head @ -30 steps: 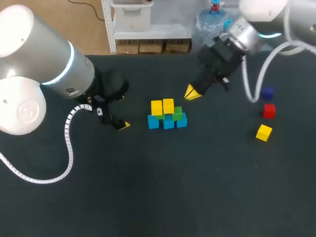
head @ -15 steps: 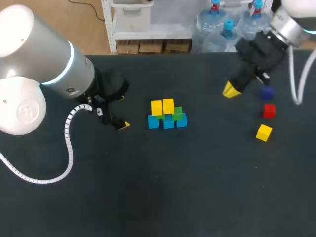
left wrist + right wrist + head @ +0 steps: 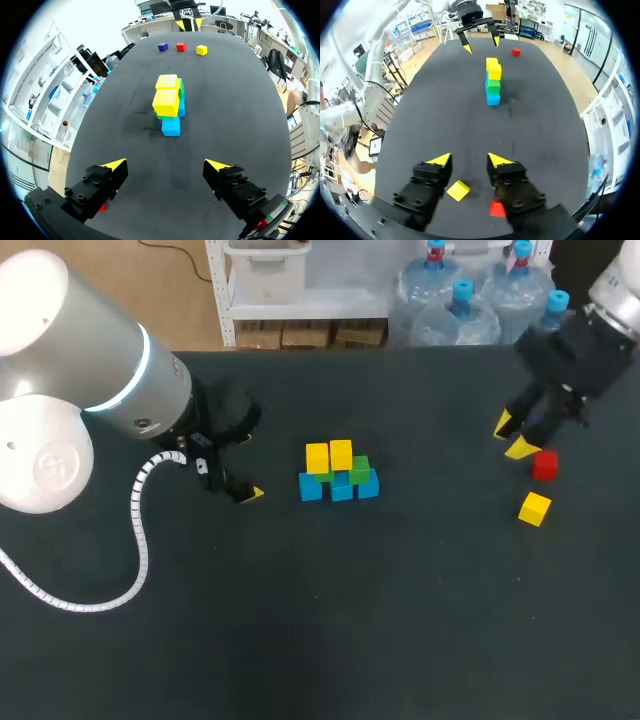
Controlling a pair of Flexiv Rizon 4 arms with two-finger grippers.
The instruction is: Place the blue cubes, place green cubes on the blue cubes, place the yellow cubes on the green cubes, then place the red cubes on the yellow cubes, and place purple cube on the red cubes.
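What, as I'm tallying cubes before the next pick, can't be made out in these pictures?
Purple cube: head view, hidden behind the right gripper; the right wrist view misses it too.
Second red cube: head view, covered by the left arm; left wrist view shows at most a red sliver under one of the fingers.
Left green cube: head view, largely covered by the yellow cubes.
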